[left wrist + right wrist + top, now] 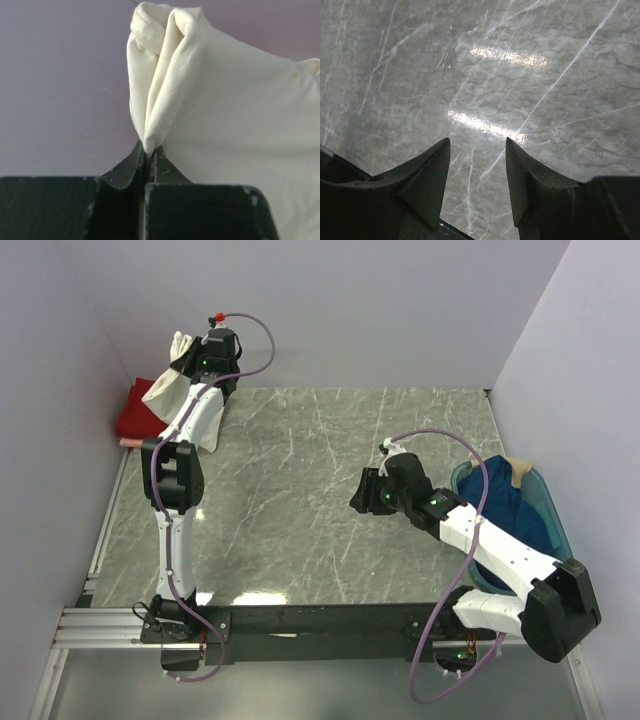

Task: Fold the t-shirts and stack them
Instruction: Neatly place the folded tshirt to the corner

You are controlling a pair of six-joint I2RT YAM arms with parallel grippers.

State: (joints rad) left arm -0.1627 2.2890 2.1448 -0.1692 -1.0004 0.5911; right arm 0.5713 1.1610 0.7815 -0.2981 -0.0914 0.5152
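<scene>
My left gripper [149,150] is shut on a bunched fold of the cream-white t-shirt [210,100]. In the top view it [195,358] holds that shirt [172,392] lifted at the far left corner, the cloth hanging down along the arm. Under and behind it a red t-shirt [133,412] lies against the left wall, with a pale pink edge [130,441] showing just in front. A dark blue t-shirt [510,512] fills the basket at the right. My right gripper [360,497] [477,142] hovers open over bare marble, nothing between its fingers.
The teal plastic basket [556,512] stands at the right edge of the table beside my right arm, a bit of tan cloth [519,469] at its far end. Walls close in the left, back and right sides of the marble table [300,470].
</scene>
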